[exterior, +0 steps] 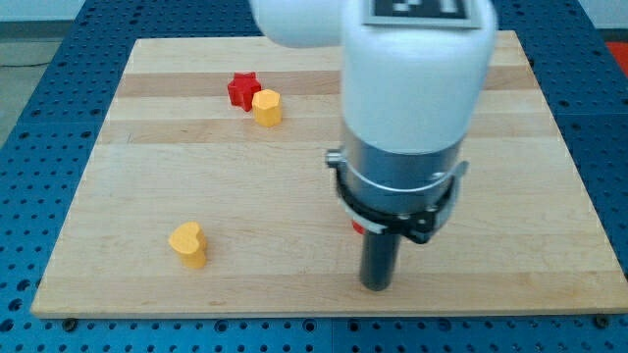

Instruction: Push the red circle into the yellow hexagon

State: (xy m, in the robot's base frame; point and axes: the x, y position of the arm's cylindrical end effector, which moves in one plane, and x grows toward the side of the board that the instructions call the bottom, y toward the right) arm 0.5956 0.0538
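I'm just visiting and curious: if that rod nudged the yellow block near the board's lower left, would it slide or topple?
Probably slide: the yellow block looks squat and flat-bottomed. The wooden board looks smooth, so little should catch it. Pushed off-centre, it may turn.

The wooden board lies on a blue perforated table, which shows on all 4 sides of it. 1 red star sits near the board's top edge, left of centre. 1 yellow heart sits near the board's bottom-left corner.
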